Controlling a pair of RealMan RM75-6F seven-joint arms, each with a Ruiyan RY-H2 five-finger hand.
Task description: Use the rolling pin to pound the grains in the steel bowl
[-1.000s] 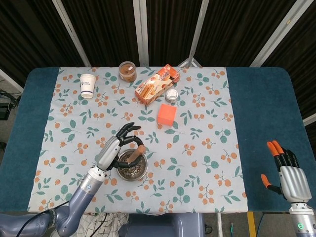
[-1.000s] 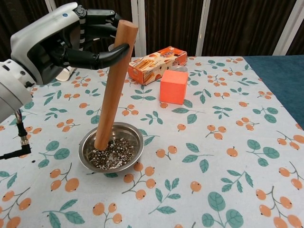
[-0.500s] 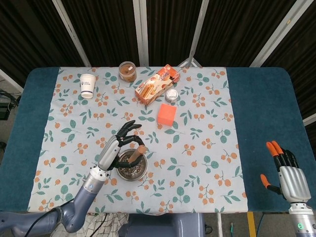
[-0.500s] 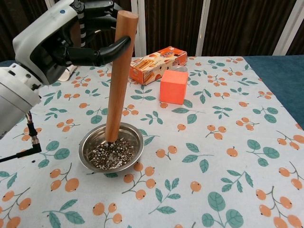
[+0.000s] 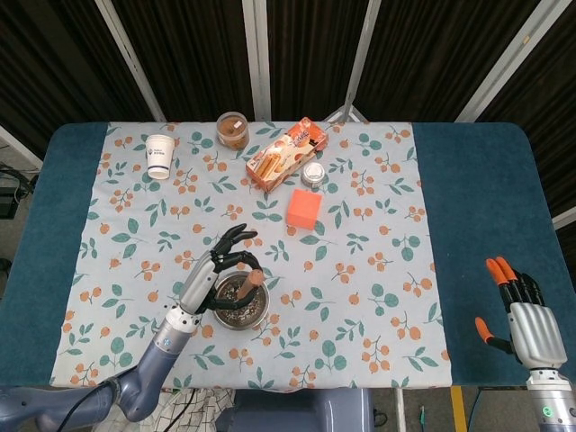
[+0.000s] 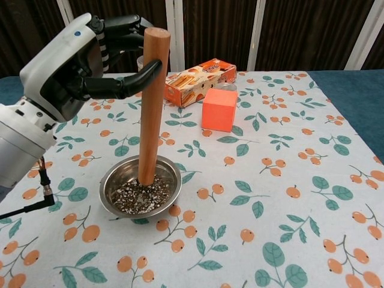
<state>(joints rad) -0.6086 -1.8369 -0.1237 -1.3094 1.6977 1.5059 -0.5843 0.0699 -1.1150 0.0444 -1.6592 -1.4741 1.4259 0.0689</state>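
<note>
A steel bowl (image 6: 168, 191) (image 5: 259, 313) of dark and pale grains sits at the front left of the flowered cloth. A wooden rolling pin (image 6: 151, 108) (image 5: 250, 280) stands almost upright in it, its lower end down among the grains at the bowl's back. My left hand (image 6: 84, 60) (image 5: 212, 267) grips the pin near its top, fingers wrapped around it. My right hand (image 5: 522, 315) hovers at the table's front right edge, far from the bowl, fingers apart and holding nothing; the chest view does not show it.
Behind the bowl stand an orange cube (image 6: 219, 110) (image 5: 304, 209), a biscuit box (image 6: 198, 81) (image 5: 286, 153), a small tin (image 5: 313, 174), a brown jar (image 5: 233, 130) and a paper cup (image 5: 159, 155). Blue table surface (image 5: 477, 198) flanks the cloth.
The rolling pin has swung from a right-leaning tilt to nearly upright, its lower end moving from the bowl's left rim toward the middle. My left hand turned slightly. The right hand stayed still.
</note>
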